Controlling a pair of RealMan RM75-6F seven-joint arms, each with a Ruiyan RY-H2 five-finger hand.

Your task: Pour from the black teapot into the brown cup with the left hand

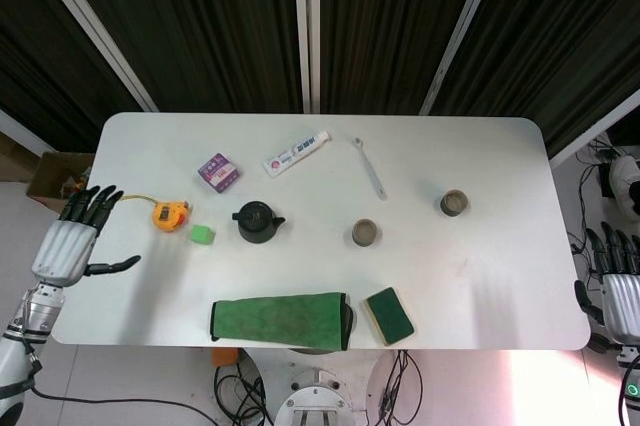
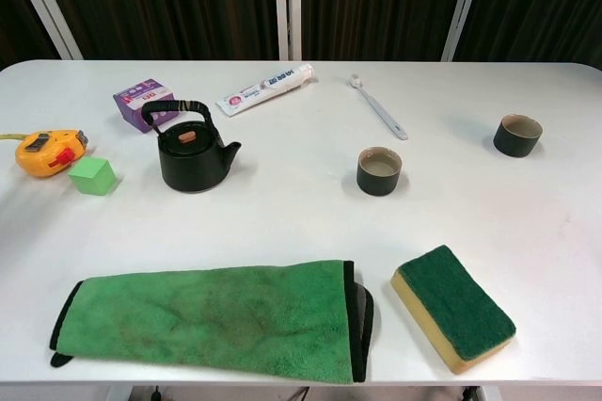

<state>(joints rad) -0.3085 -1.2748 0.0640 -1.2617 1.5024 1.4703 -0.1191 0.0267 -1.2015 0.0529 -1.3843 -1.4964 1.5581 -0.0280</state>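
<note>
The black teapot [image 1: 258, 222] stands upright on the white table, left of centre, its handle raised and its spout toward the right [image 2: 193, 152]. A brown cup [image 1: 365, 233] sits to its right near the middle [image 2: 379, 170]. A second, similar cup [image 1: 454, 203] stands further right [image 2: 518, 135]. My left hand [image 1: 72, 239] hovers beyond the table's left edge, fingers spread, holding nothing, far from the teapot. Off the table's right edge my right hand [image 1: 620, 286] shows partly, fingers extended and empty. The chest view shows neither hand.
A folded green towel [image 2: 212, 316] and a green-and-yellow sponge [image 2: 453, 307] lie along the front. A yellow tape measure [image 2: 42, 152], green cube [image 2: 94, 175] and purple box [image 2: 146, 100] sit left of the teapot. A toothpaste tube [image 2: 265, 88] and white toothbrush [image 2: 379, 107] lie behind.
</note>
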